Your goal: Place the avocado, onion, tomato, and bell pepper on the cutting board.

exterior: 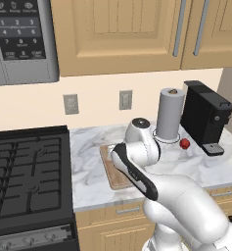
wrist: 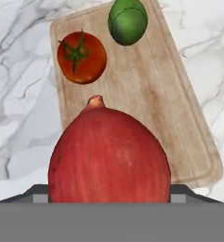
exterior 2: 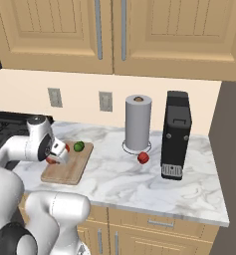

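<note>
Right now the onion [wrist: 108, 151] sits closest to the hand camera, a big reddish-brown bulb with its pointed tip up, held between the fingers and hanging over the near part of the cutting board [wrist: 179, 123]; the fingers are closed on it, though their tips are hidden behind the bulb. Beyond it on the board lie the tomato [wrist: 81, 56], red with a green stem, and further on the avocado [wrist: 127, 21], near the far edge. In the right base view the gripper [exterior 2: 54, 158] hovers low over the board [exterior 2: 72, 172], with the green avocado [exterior 2: 78, 146] just beside it. So 2 of the 4 items appear to be placed already, and the step in hand is setting down the onion. The next move calls for lowering it onto bare wood clear of the tomato, then releasing gently so the round bulb doesn't roll off. Farther back, a red item [exterior 2: 143, 158], probably the bell pepper, waits on the counter [exterior 2: 139, 184] by the paper towel roll [exterior 2: 138, 122].
</note>
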Available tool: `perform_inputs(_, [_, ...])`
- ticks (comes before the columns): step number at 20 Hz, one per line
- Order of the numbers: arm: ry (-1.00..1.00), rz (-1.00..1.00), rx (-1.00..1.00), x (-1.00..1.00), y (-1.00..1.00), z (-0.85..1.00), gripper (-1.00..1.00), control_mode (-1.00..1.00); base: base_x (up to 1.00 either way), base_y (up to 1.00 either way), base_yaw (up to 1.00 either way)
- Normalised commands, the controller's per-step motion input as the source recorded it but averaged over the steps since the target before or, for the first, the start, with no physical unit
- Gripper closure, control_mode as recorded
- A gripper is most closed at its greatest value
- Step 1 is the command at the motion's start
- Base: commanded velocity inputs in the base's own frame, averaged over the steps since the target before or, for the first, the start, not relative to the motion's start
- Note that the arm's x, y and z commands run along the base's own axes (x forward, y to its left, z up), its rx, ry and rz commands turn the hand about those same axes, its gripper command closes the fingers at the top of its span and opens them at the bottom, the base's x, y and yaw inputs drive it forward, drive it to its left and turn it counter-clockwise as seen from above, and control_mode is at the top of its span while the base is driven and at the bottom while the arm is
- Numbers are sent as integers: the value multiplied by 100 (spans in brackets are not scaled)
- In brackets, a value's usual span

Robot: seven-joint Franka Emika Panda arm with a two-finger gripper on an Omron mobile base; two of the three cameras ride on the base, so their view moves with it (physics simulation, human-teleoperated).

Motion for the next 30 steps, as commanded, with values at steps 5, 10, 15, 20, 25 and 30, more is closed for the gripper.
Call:
perform_inputs(5, [7,0,0,8,10,-35,100,-100,0,0,0])
perform_inputs(10, [4,0,0,13,7,-29,100,-100,0,0,0])
perform_inputs(15, [4,0,0,16,13,-30,100,-100,0,0,0])
perform_inputs(20, [3,0,0,8,6,-33,100,-100,0,0,0])
perform_inputs(25, [1,0,0,1,0,-34,100,-100,0,0,0])
perform_inputs(30, [0,0,0,0,0,-33,-100,-100,0,0,0])
